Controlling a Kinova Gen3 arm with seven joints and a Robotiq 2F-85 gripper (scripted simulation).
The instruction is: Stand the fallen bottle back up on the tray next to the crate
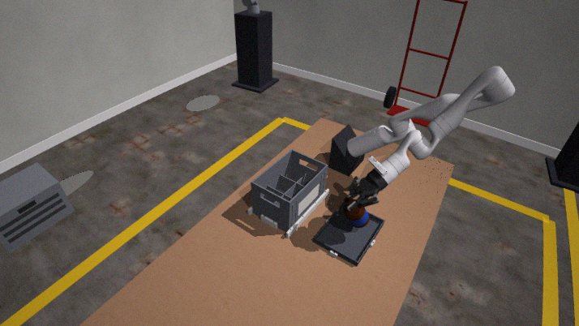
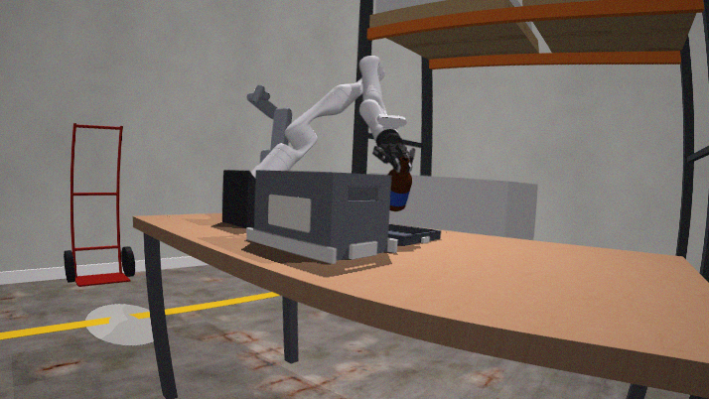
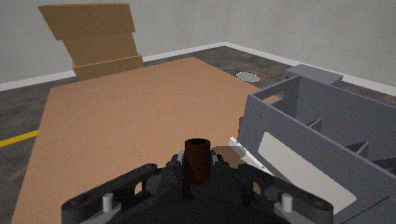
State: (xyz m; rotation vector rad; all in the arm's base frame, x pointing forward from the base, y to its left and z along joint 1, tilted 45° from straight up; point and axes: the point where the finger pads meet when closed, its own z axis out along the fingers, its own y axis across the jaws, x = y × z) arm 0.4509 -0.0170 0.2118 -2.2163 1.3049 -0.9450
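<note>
The brown bottle (image 1: 355, 212) (image 2: 400, 185) (image 3: 197, 159) with a blue label hangs nearly upright, neck up, a little above the dark tray (image 1: 353, 242) (image 2: 416, 232). My gripper (image 1: 362, 200) (image 2: 400, 165) (image 3: 197, 158) is shut on the bottle's neck. In the wrist view the open neck sticks up between the fingers and the bottle's body is hidden below them. The grey crate (image 1: 289, 186) (image 2: 318, 210) (image 3: 320, 145) stands just left of the tray.
A black box (image 1: 343, 151) (image 2: 237, 198) stands on the table behind the crate. White brackets (image 1: 308, 211) line the crate's base. The table edge (image 2: 447, 318) is well away from the tray. A shelf rack (image 2: 546, 30) stands beyond the table.
</note>
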